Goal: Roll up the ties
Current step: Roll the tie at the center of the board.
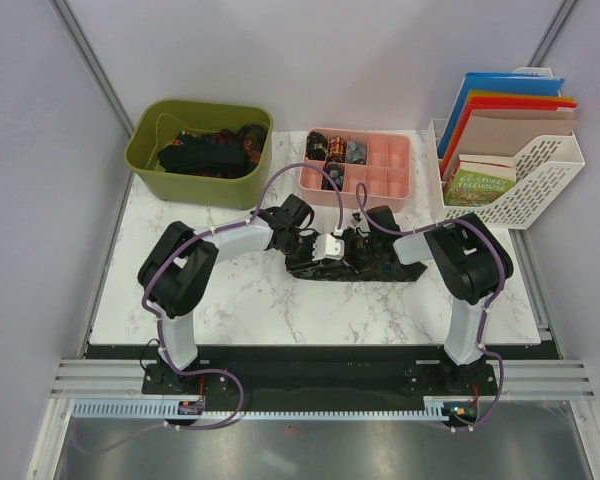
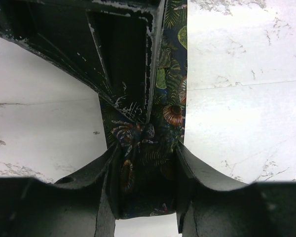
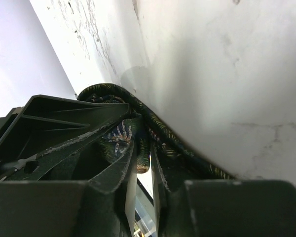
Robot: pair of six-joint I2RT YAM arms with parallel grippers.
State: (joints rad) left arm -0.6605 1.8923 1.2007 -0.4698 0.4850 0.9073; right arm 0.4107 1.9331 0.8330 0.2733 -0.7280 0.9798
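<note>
The right fingers (image 3: pixel 108 182) are pinched on a fold of the tie (image 1: pixel 365 265), which lies bunched mid-surface (image 1: pixel 250 305). The left fingers (image 2: pixel 200 173) straddle its strip, but I cannot tell whether they grip it. If tension between them slackens, the roll probably loosens or winds crooked.

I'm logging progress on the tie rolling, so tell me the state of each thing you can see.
Dark leaf-patterned fabric necktie: lying bunched on the marble table, held by the right gripper at least.
Left gripper: fingers straddling that necktie's strip; I cannot tell whether they grip it.
Right gripper: jaws shut on that necktie.
Olive green plastic bin: holds loose unrolled ties.
Pink compartment tray: four rolled ties in its compartments.
White mesh file rack: folders and a book standing upright.
</note>
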